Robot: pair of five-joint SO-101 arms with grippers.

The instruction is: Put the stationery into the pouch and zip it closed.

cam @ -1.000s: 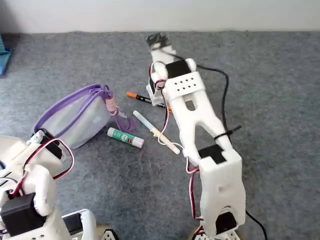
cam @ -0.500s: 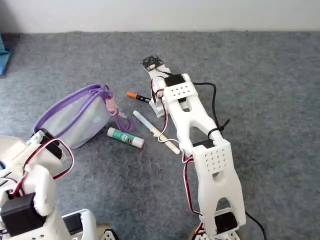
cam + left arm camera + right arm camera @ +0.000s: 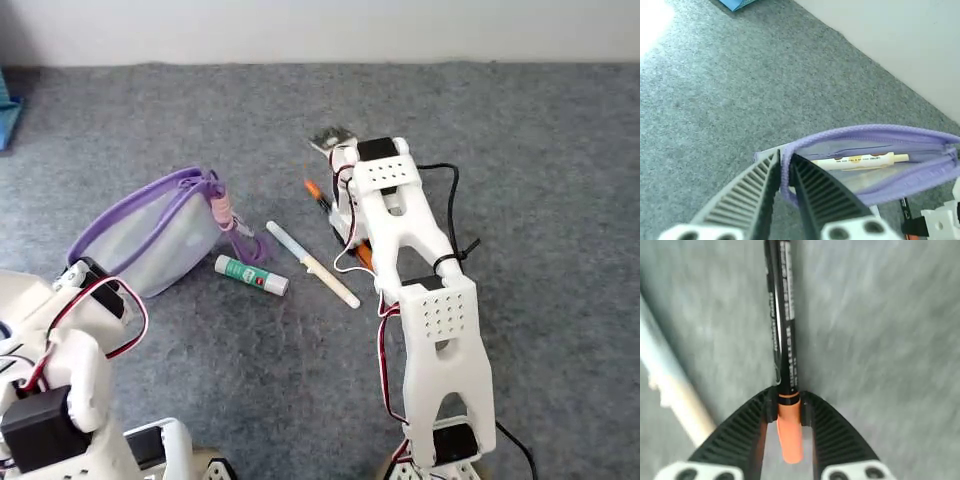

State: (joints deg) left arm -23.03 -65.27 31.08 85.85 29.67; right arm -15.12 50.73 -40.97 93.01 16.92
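Observation:
The purple-rimmed clear pouch lies open at the left, with a cream pen inside it. My left gripper is shut on the pouch's near rim. In the high view a green glue stick and a white pen lie on the carpet just right of the pouch. My right gripper is shut on a black pen with orange ends. That pen's tip sticks out from under the right arm, right of the white pen.
Grey carpet covers the whole surface, with a pale wall along the far edge. A blue object sits at the far left edge. Open carpet lies to the right of the right arm and beyond the pouch.
The right gripper has closed on the black-and-orange pen on the carpet and swung it rightward, so it now points away instead of lying crosswise. The left arm and pouch have not moved.

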